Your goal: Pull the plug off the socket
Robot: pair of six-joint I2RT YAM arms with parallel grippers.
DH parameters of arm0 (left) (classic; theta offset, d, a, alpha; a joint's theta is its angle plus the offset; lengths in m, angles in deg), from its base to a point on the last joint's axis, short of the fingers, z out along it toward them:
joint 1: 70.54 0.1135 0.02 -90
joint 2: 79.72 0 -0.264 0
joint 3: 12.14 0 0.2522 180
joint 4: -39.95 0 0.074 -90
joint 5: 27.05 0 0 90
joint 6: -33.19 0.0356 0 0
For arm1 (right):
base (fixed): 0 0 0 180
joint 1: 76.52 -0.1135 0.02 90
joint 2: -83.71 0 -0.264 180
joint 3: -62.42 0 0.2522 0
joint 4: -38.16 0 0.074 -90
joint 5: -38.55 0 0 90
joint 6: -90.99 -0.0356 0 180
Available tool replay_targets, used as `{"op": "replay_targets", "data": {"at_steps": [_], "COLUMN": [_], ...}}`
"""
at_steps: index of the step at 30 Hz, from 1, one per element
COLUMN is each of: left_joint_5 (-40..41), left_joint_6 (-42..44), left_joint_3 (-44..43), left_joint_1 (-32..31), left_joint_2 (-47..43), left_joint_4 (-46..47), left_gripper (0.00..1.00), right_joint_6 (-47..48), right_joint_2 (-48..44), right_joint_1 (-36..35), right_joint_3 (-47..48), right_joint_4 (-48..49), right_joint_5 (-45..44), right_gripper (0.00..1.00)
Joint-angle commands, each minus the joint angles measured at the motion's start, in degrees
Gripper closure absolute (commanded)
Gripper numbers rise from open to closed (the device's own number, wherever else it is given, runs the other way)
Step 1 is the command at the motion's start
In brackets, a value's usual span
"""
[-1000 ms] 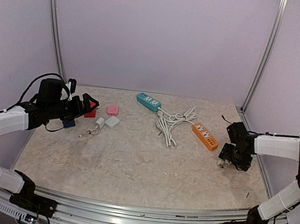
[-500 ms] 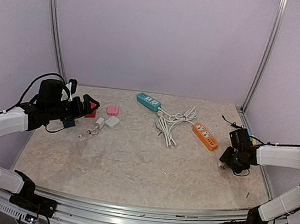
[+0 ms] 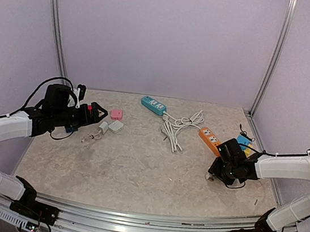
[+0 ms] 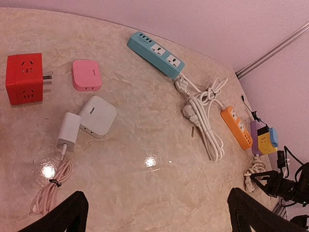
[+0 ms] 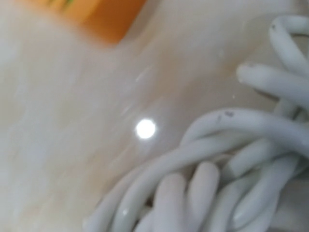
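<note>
The right gripper (image 3: 215, 171) is hanging low over a coiled white cord (image 5: 231, 118), just beside the orange power strip (image 3: 207, 136); I cannot tell whether it is gripping anything. The left gripper (image 4: 157, 193) is hovering spread wide, the white charger (image 4: 68, 129) sitting against the white socket block (image 4: 99, 116) just ahead.

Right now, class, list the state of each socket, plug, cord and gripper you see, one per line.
left gripper, open and empty
right gripper, low over white cord bundle, open or shut unclear
white charger, seemingly plugged into white socket block
charger cable, coiled and tied
teal power strip, sockets empty, cord bundled
orange power strip, visible sockets empty
red cube socket, prongs exposed, visible sockets empty
pink adapter, lying flat, unplugged
</note>
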Motion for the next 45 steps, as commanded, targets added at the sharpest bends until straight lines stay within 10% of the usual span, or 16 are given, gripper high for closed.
{"op": "replay_targets", "data": {"at_steps": [1, 10, 28, 45], "left_joint_5": [-1.2, -3.6, -10.0, -6.9], "left_joint_6": [1.8, 4.3, 22.2, 31.1], "left_joint_3": [-1.4, -6.1, -27.4, -65.5], "left_joint_1": [-1.6, -5.8, -23.1, -36.8], "left_joint_2": [2.5, 9.8, 36.7, 68.1], "left_joint_4": [0.7, 1.6, 5.0, -8.2], "left_gripper": [0.01, 0.01, 0.01, 0.04], "right_joint_6": [-4.6, 0.3, 16.8, 29.9], "right_joint_2": [0.8, 2.2, -25.3, -25.1], "right_joint_1": [-5.9, -9.3, -17.6, -16.3], "right_joint_3": [2.3, 3.5, 15.0, 22.4], "right_joint_4": [-3.0, -4.7, -19.2, -16.9], "right_joint_5": [4.0, 6.9, -11.0, -15.5], "right_gripper": [0.43, 0.12, 0.01, 0.0]}}
